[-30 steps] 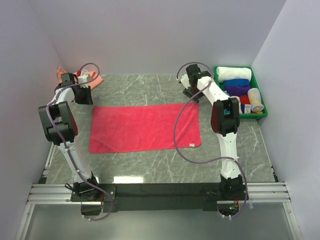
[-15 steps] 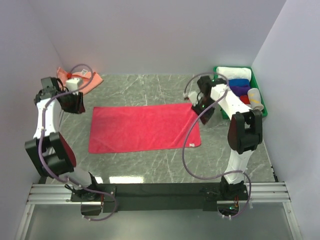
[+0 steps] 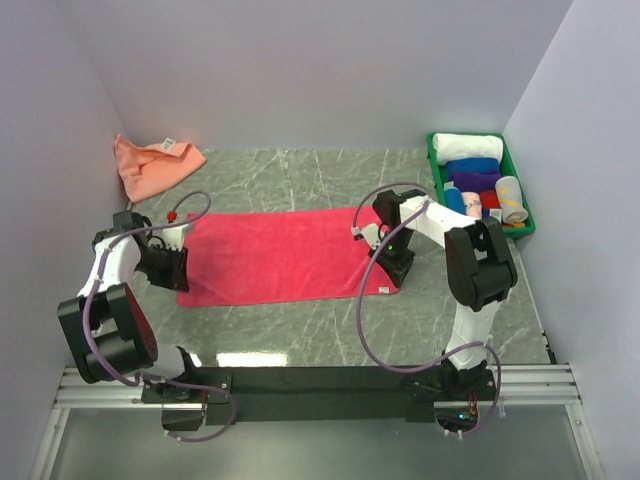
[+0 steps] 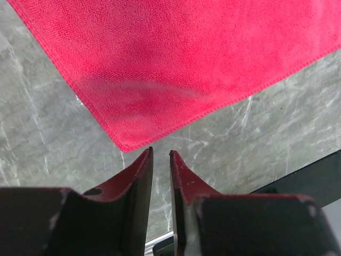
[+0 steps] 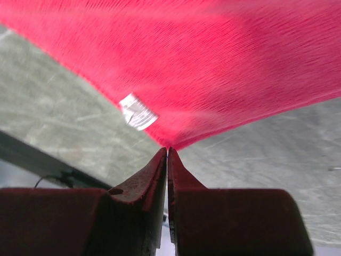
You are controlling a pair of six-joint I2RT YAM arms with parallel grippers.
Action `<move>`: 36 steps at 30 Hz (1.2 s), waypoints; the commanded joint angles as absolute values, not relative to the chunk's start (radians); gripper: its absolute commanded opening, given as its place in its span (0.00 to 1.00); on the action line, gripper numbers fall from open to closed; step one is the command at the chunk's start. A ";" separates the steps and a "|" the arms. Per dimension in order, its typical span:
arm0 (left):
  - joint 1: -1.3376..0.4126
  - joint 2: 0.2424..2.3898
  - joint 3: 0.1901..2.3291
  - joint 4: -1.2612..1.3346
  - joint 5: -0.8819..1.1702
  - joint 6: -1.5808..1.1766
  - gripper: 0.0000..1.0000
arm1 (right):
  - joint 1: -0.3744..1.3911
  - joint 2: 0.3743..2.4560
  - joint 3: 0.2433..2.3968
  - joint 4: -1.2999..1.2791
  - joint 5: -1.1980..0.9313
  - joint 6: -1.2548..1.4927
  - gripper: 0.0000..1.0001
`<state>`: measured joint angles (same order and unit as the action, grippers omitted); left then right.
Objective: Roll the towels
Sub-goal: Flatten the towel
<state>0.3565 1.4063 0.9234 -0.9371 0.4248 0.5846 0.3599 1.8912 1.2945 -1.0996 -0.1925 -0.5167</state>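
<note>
Right gripper (image 5: 168, 149) on crimson towel (image 5: 213, 64) corner

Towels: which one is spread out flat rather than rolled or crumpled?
The crimson pink towel mid-table. The salmon orange towel lies crumpled in the far-left corner, and the other towels sit rolled in the green tray.

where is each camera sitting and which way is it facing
Top external: high behind the robot, facing down at the table; both arms show.
Left wrist: on the left arm, facing a corner of the crimson towel; left hand shows.
Right wrist: on the right arm, facing another corner; right hand shows, gripping it.
Shared: all show the towel.
</note>
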 commanded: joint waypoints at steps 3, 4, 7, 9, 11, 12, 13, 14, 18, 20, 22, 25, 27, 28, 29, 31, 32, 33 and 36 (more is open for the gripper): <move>0.357 1.347 0.907 -0.940 0.434 0.618 0.25 | 0.359 1.901 1.267 -1.006 -0.146 -0.463 0.10; 0.357 1.348 0.897 -0.940 0.427 0.630 0.25 | 0.359 1.902 1.256 -0.999 -0.143 -0.460 0.10; 0.356 1.353 0.874 -0.930 0.405 0.637 0.24 | 0.364 1.913 1.224 -0.986 -0.152 -0.459 0.10; 0.357 1.355 0.867 -0.919 0.388 0.637 0.24 | 0.367 1.908 1.194 -0.976 -0.147 -0.457 0.09; 0.357 1.359 0.859 -0.907 0.374 0.631 0.24 | 0.373 1.899 1.154 -0.960 -0.134 -0.460 0.09; 0.357 1.361 0.861 -0.894 0.368 0.624 0.23 | 0.374 1.896 1.141 -0.956 -0.124 -0.463 0.09; 0.357 1.368 0.858 -0.887 0.365 0.617 0.23 | 0.374 1.894 1.129 -0.951 -0.109 -0.463 0.09; 0.357 1.371 0.859 -0.882 0.364 0.614 0.22 | 0.374 1.893 1.109 -0.940 -0.100 -0.468 0.08; 0.359 1.391 0.845 -0.859 0.345 0.588 0.19 | 0.376 1.884 1.083 -0.927 -0.081 -0.469 0.08; 0.356 1.394 0.827 -0.833 0.342 0.578 0.18 | 0.374 1.882 1.078 -0.927 -0.084 -0.468 0.08; 0.357 1.416 0.815 -0.812 0.342 0.571 0.18 | 0.376 1.885 1.078 -0.927 -0.083 -0.468 0.08; 0.356 1.451 0.801 -0.785 0.357 0.540 0.17 | 0.377 1.884 1.080 -0.928 -0.083 -0.468 0.08; 0.356 1.474 0.789 -0.761 0.367 0.511 0.16 | 0.376 1.885 1.083 -0.931 -0.083 -0.469 0.08; 0.357 1.482 0.784 -0.749 0.356 0.500 0.16 | 0.376 1.887 1.083 -0.930 -0.081 -0.468 0.08; 0.356 1.489 0.775 -0.726 0.339 0.486 0.14 | 0.374 1.887 1.083 -0.931 -0.078 -0.469 0.08; 0.356 1.511 0.767 -0.709 0.287 0.480 0.11 | 0.374 1.888 1.074 -0.930 -0.069 -0.472 0.08; 0.360 1.511 0.764 -0.698 0.220 0.477 0.10 | 0.374 1.888 1.068 -0.925 -0.063 -0.474 0.08; 0.364 1.503 0.764 -0.684 0.192 0.480 0.07 | 0.371 1.890 1.060 -0.923 -0.046 -0.476 0.08; 0.380 1.502 0.790 -0.733 0.117 0.517 0.06 | 0.353 1.891 1.043 -0.937 -0.031 -0.486 0.07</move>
